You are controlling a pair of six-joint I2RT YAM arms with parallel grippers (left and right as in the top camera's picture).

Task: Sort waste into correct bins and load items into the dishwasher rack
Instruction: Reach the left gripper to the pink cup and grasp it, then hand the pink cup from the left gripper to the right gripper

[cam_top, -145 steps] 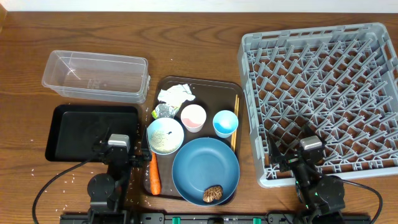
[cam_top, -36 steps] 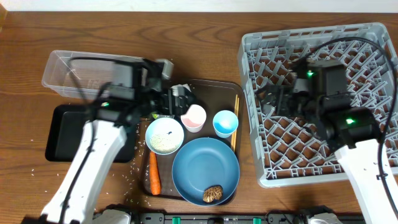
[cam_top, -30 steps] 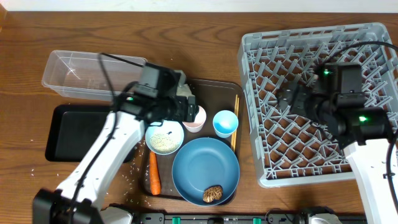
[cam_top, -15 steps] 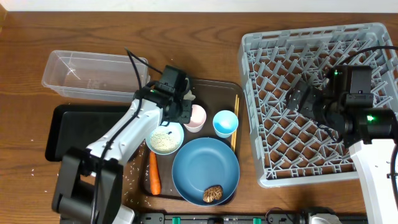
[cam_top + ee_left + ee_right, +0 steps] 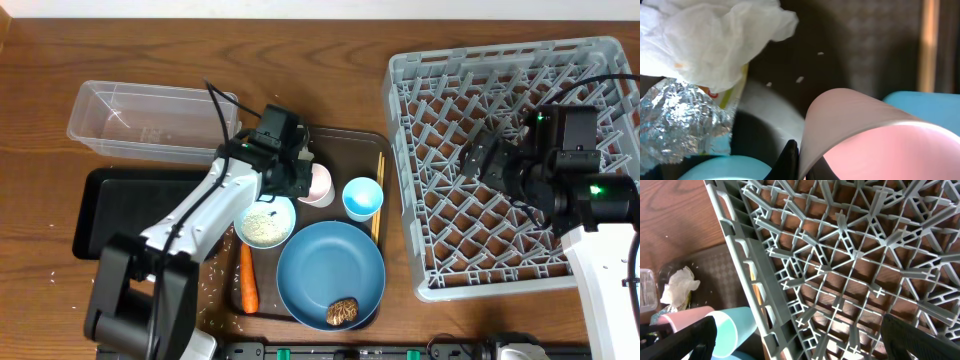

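Note:
My left gripper is shut on the wall of the small pink cup, one finger outside the rim and one inside. The cup stands on the brown serving tray beside the light-blue cup. Crumpled white paper and the silvery wrapper lie just behind it. The white bowl, blue plate, brown lump, carrot and chopsticks rest on the same tray. My right gripper hovers open over the grey dishwasher rack.
The clear tub and the black tray sit to the left of the brown serving tray. Loose rice grains are scattered on the wood by the tray's left edge. The rack's near wall stands between my right gripper and the cups.
My left arm reached in to the pink cup and its jaws closed on the cup's wall. The right arm shifted slightly over the rack and stayed open.

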